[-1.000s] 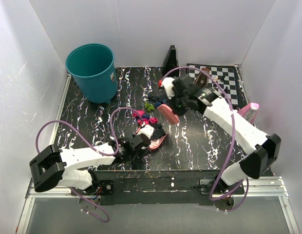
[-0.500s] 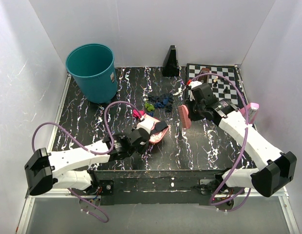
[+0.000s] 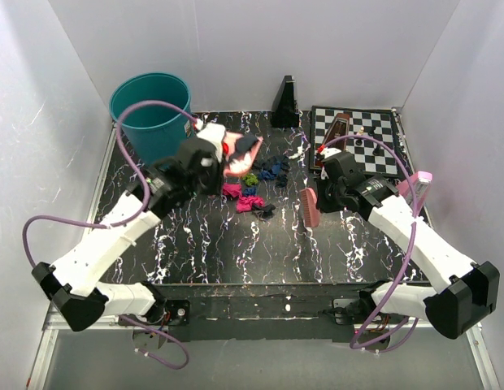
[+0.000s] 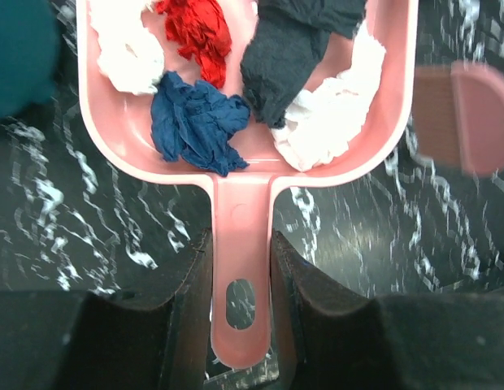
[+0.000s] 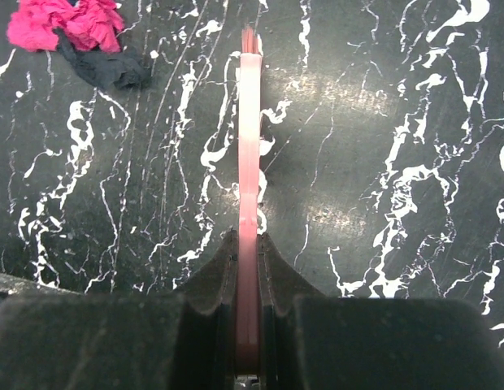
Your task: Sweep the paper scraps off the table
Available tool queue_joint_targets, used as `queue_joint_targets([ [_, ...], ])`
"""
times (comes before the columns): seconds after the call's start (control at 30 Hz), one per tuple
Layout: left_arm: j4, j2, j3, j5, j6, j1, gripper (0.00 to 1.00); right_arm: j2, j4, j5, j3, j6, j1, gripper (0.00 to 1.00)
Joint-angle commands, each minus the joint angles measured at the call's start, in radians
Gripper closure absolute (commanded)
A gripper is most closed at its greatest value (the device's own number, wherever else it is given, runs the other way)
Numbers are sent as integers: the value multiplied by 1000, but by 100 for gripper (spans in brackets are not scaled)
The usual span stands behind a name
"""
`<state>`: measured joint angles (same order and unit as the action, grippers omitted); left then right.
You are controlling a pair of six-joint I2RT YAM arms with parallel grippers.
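Observation:
My left gripper (image 3: 210,156) is shut on the handle of a pink dustpan (image 3: 240,154) and holds it raised beside the teal bin (image 3: 150,110). In the left wrist view my gripper (image 4: 240,272) clamps the handle (image 4: 240,236); the pan (image 4: 106,138) holds white (image 4: 126,49), red (image 4: 195,28), blue (image 4: 195,122) and dark (image 4: 288,49) paper scraps. Blue (image 3: 272,169), green (image 3: 249,179), magenta (image 3: 250,201) and dark (image 3: 264,210) scraps lie on the table (image 3: 195,244). My right gripper (image 3: 329,192) is shut on a pink brush (image 3: 310,207), seen edge-on in the right wrist view (image 5: 249,146), right of the scraps.
A chessboard (image 3: 374,134) with small pieces lies at the back right. A black wedge-shaped object (image 3: 285,104) stands at the back wall. A pink object (image 3: 416,185) leans at the right wall. White panels wall the table.
My left arm has lifted the loaded dustpan from the table's front and carried it back and left towards the bin. My right arm has drawn the brush right and nearer.

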<state>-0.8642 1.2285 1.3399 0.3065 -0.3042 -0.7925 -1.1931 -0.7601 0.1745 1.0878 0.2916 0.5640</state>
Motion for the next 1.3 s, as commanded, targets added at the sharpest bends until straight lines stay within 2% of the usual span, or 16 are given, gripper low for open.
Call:
queue_joint_targets([
  [0.0,-137,55,227,-87,71,162,100,36,33,-76,-5,-5,-3,99],
  [0.13,-203,158,437,-148,57,304,100,29,31,-121,7,-3,-1,99],
  [0.3,-231,288,695,-335,13,505,100,18,-7,-147,46,-11,-1,99],
  [0.4,-207,370,778,-449,-61,626,100,23,-4,-153,46,-9,-1,99],
  [0.47,-120,385,745,-614,-148,732,100,26,1,-159,44,-2,-1,99],
  [0.5,-31,385,696,-729,-238,777,100,27,2,-164,44,4,-3,99],
  [0.6,344,359,448,-1005,-554,910,100,30,-1,-167,41,12,-3,99],
  [0.73,898,371,194,-1148,-976,973,100,44,-15,-167,41,17,-3,99],
  [0.83,1163,407,119,-1185,-1208,981,100,59,-19,-167,40,15,-3,99],
  [0.93,1264,416,99,-1195,-1302,981,100,72,-24,-161,38,15,-3,99],
  [1.2,1255,345,114,-1173,-1343,983,100,66,-31,-165,50,29,-3,99],
  [1.27,1230,318,116,-1170,-1310,980,100,63,-36,-147,53,41,-1,99],
])
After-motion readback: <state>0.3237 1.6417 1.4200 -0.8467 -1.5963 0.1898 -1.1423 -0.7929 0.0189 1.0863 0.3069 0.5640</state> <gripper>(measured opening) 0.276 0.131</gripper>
